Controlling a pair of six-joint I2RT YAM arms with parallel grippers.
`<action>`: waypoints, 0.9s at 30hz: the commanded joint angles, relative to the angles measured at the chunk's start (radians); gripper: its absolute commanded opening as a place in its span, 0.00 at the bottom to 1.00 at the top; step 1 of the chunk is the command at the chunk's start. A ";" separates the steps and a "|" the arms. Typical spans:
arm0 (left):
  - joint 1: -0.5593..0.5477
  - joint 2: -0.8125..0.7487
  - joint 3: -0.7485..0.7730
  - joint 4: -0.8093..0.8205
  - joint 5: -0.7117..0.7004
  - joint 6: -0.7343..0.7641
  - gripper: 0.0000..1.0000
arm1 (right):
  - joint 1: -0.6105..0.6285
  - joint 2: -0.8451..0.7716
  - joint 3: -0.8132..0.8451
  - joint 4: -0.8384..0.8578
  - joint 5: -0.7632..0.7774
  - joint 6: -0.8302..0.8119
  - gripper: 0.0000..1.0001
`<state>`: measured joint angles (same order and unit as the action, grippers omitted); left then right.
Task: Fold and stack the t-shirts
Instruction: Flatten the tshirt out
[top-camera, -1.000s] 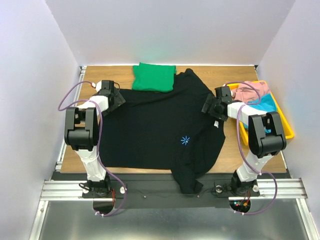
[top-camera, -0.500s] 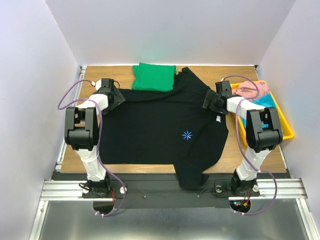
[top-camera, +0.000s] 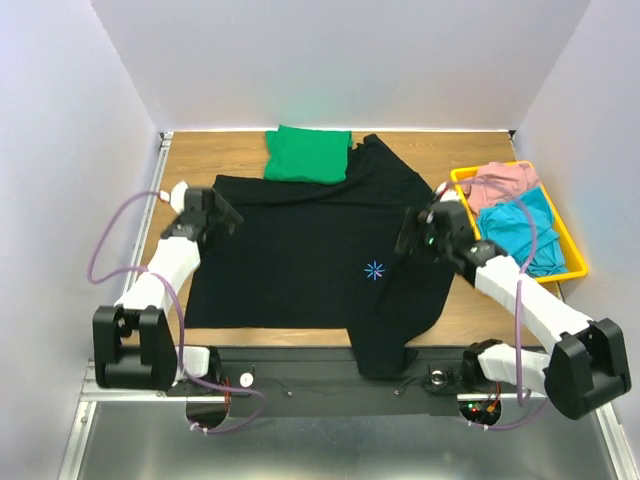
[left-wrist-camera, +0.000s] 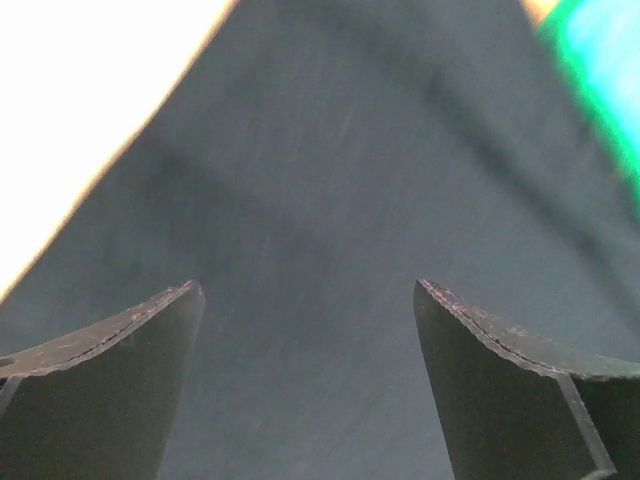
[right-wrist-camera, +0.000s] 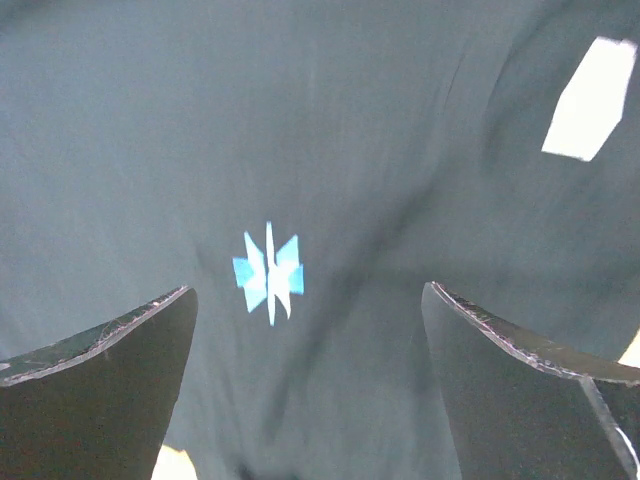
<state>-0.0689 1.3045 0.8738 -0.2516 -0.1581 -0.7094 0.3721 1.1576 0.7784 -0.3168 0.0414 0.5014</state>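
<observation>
The black t-shirt (top-camera: 300, 250) lies spread wide over the wooden table, with one part hanging over the near edge. Its light-blue starburst (top-camera: 374, 269) faces up right of centre. A green t-shirt (top-camera: 308, 154) rests folded at the far edge, touching the black one. My left gripper (top-camera: 222, 218) hovers open over the black shirt's left edge. My right gripper (top-camera: 408, 234) hovers open over its right side. In the left wrist view black cloth (left-wrist-camera: 330, 200) fills the space beyond the open gripper (left-wrist-camera: 308, 300). The right wrist view has the starburst (right-wrist-camera: 268, 272) just ahead of the open gripper (right-wrist-camera: 308, 300).
A yellow bin (top-camera: 573, 250) stands at the right edge, holding a pink garment (top-camera: 500, 183) and a teal one (top-camera: 520, 225). White walls close in the table on three sides. Bare wood (top-camera: 215, 155) shows at the far left corner.
Both arms have swung outward and back toward the near side, and both grippers now sit higher over the shirt. The starburst shifted slightly away from the near edge early on.
</observation>
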 joint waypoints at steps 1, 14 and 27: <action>-0.068 -0.144 -0.163 -0.041 0.035 -0.082 0.98 | 0.146 -0.032 -0.111 -0.120 -0.031 0.168 1.00; -0.088 -0.254 -0.383 0.026 -0.018 -0.134 0.98 | 0.300 0.042 -0.272 -0.215 0.166 0.485 1.00; -0.062 -0.076 -0.377 0.009 -0.080 -0.139 0.98 | 0.238 0.025 -0.091 -0.399 0.309 0.340 1.00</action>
<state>-0.1482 1.2121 0.5385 -0.1925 -0.1944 -0.8375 0.6209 1.2179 0.6189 -0.5758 0.2401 0.9432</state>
